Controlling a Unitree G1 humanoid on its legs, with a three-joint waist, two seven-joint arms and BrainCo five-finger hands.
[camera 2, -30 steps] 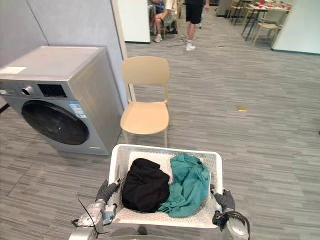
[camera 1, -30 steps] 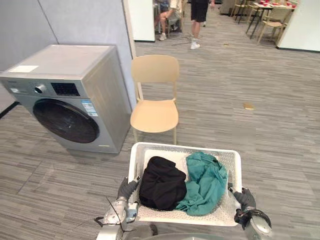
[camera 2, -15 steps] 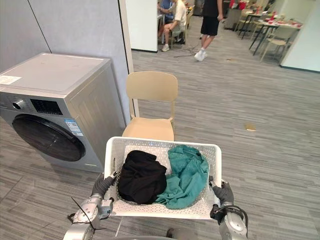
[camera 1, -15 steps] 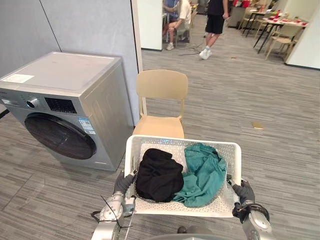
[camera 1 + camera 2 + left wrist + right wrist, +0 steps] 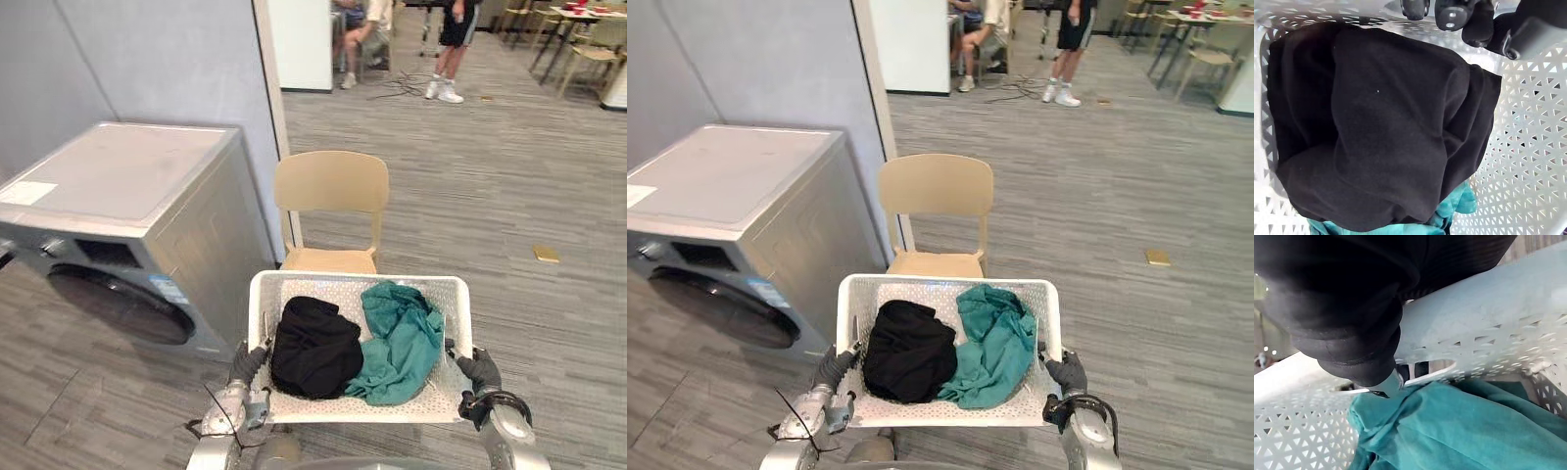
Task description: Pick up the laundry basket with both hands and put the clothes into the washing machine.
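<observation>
Held clear of the floor between both hands: white perforated laundry basket (image 5: 333, 281), black garment (image 5: 315, 346) toward its left wall, teal garment (image 5: 400, 338) toward its right. Probably stiff-walled and light. Load soft and loose, apt to slide if tipped. Best gripped at both side rims, level. Fingers of left hand (image 5: 247, 364) curled over left rim; those of right hand (image 5: 477, 370) hooked at right rim's handle slot. Ahead-left, washing machine (image 5: 127, 186), door shut. Just beyond far rim, beige chair (image 5: 331, 183).

White perforated plastic basket (image 5: 358, 287), matt black cloth (image 5: 315, 348), creased teal cloth (image 5: 404, 338), grey metal washing machine (image 5: 127, 171), smooth beige chair (image 5: 332, 182)
</observation>
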